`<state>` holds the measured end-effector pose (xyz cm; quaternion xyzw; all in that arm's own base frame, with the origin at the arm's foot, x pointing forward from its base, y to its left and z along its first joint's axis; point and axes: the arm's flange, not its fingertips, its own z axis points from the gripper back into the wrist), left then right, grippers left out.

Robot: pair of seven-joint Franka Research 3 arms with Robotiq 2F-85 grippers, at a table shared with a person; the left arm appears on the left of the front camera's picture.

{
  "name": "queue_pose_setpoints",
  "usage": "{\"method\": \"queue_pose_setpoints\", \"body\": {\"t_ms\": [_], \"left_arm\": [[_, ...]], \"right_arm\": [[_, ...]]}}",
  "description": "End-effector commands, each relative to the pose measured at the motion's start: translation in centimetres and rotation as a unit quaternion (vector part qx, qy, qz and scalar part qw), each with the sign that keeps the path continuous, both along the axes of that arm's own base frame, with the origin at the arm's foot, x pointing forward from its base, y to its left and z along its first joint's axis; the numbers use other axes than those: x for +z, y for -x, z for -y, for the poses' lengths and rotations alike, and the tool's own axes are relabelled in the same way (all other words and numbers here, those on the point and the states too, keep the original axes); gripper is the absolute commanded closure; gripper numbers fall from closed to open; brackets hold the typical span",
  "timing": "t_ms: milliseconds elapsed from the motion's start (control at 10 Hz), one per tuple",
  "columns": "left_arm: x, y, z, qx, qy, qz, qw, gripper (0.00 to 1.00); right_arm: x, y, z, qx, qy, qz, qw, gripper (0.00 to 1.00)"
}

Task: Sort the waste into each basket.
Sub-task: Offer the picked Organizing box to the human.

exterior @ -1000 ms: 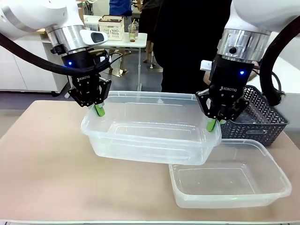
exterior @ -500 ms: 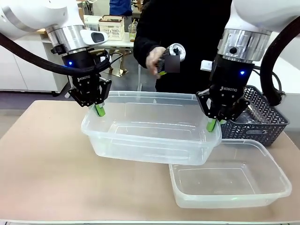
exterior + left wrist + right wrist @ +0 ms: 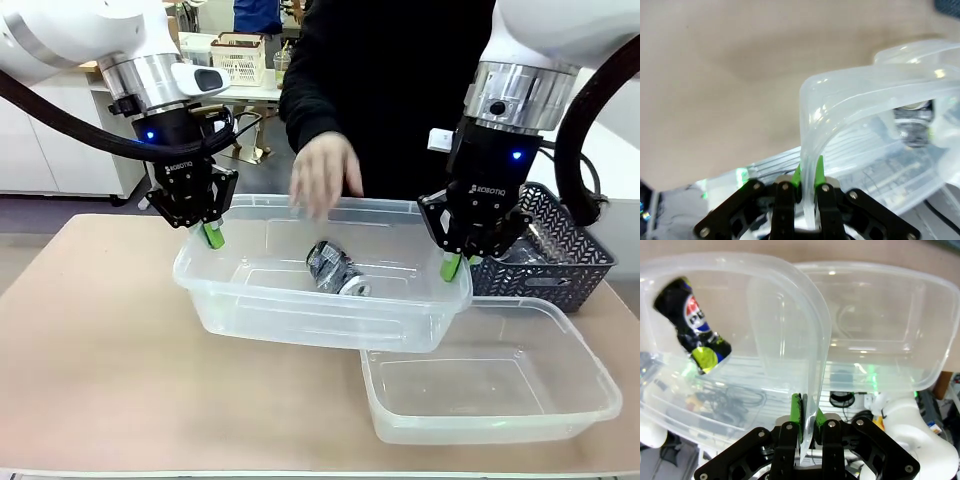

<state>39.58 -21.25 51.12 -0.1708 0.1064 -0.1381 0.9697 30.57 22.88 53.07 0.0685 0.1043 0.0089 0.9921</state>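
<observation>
Left jaws and right jaws are each clamped on the thin rim of the raised clear tub [image 3: 250, 310], at opposite end walls. Between them, on the tub's floor, lies a dark drink can [image 3: 335, 270]. It looks light, dented and crumpled, and unlikely to roll far. The tub's walls probably flex, so holds near the corners seem safest.

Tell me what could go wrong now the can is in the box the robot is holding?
The robot's left hand and right hand each pinch only the thin rim of the clear tub, so it might slip. The dark can is on its side and could slide if the tub tips. The person's hand hovers just over the far rim and might get bumped.
</observation>
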Motion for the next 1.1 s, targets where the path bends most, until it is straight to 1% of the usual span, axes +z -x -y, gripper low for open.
{"method": "queue_pose_setpoints", "body": {"t_ms": [0, 1000], "left_arm": [[0.31, 0.21, -0.22, 0.001, 0.004, 0.004, 1.0, 0.95], [0.31, 0.21, -0.22, 0.001, 0.004, 0.004, 1.0, 0.95]], "right_arm": [[0.34, 0.07, -0.19, 0.005, -0.008, -0.002, 1.0, 0.94], [0.34, 0.07, -0.19, 0.005, -0.008, -0.002, 1.0, 0.94]]}}
